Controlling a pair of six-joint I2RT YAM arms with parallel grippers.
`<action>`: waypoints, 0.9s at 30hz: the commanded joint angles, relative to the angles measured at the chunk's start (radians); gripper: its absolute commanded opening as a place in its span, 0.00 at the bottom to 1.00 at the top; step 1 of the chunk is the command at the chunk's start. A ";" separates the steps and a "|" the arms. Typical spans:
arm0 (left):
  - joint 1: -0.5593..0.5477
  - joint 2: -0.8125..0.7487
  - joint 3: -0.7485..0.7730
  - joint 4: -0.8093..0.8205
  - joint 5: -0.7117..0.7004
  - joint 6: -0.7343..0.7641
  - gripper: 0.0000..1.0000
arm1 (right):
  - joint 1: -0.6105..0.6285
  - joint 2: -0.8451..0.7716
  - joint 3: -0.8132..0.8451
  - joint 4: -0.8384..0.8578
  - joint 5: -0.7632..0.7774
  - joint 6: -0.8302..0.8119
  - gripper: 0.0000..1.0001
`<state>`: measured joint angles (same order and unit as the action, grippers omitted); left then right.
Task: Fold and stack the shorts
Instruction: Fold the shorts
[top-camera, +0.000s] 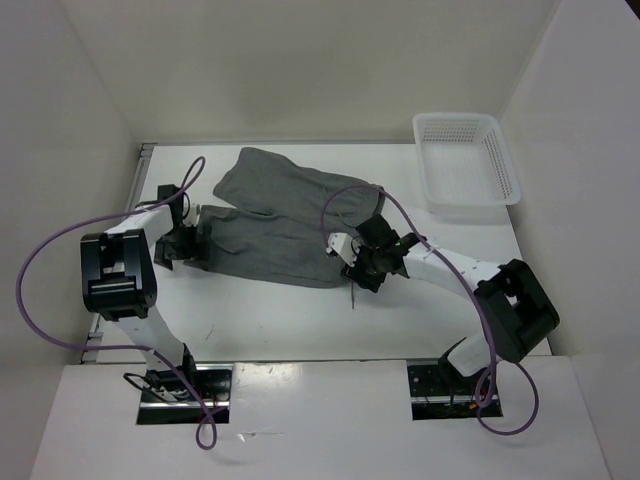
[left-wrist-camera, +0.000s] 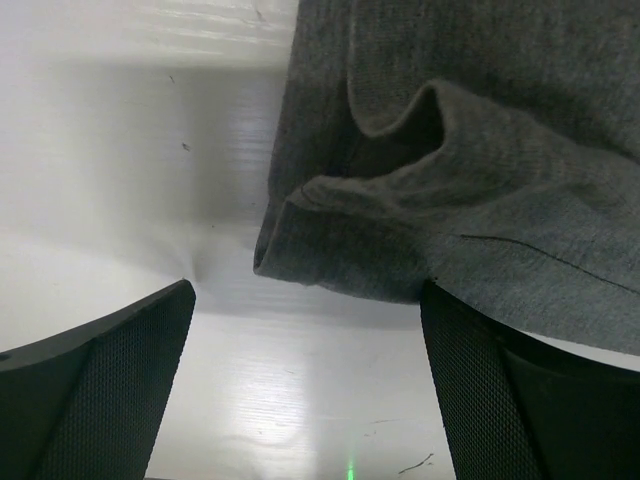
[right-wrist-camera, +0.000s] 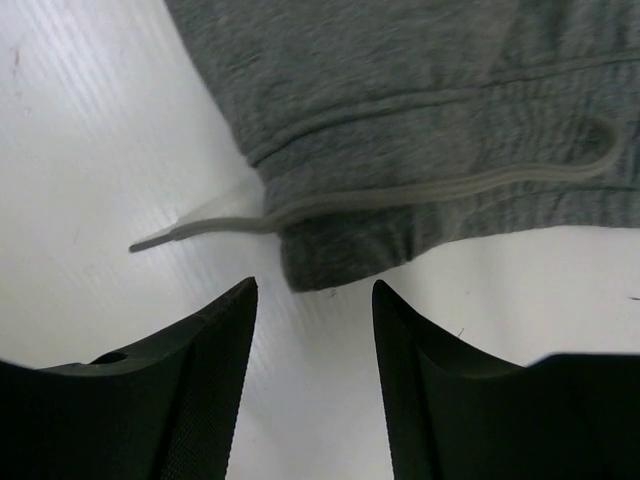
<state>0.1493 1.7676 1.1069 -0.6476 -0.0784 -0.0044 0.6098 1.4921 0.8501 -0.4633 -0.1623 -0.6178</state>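
Observation:
The grey shorts lie spread across the middle of the table, legs pointing left and waistband to the right. My left gripper sits at the left leg hem. In the left wrist view it stands wide open, with the hem corner just ahead of the tips and the right finger against the fabric's edge. My right gripper is at the near waistband corner. It is partly open with nothing between its fingers. The waistband corner and the drawstring end lie just beyond its tips.
A white perforated basket stands at the back right corner of the table. White walls close in the table on the left, back and right. Bare white tabletop runs between the shorts and the arm bases.

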 joint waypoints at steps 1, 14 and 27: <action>0.015 0.004 -0.004 0.054 0.040 0.004 1.00 | -0.004 -0.010 -0.002 0.118 0.003 0.018 0.56; 0.015 0.105 0.027 0.029 0.167 0.004 0.41 | -0.004 0.026 0.020 0.132 -0.152 0.162 0.64; 0.024 0.021 -0.022 -0.039 0.127 0.004 0.00 | -0.004 -0.019 -0.046 0.149 -0.124 0.101 0.00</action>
<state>0.1665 1.8046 1.1374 -0.6113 0.0681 -0.0044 0.6064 1.5349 0.8165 -0.2771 -0.2707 -0.4278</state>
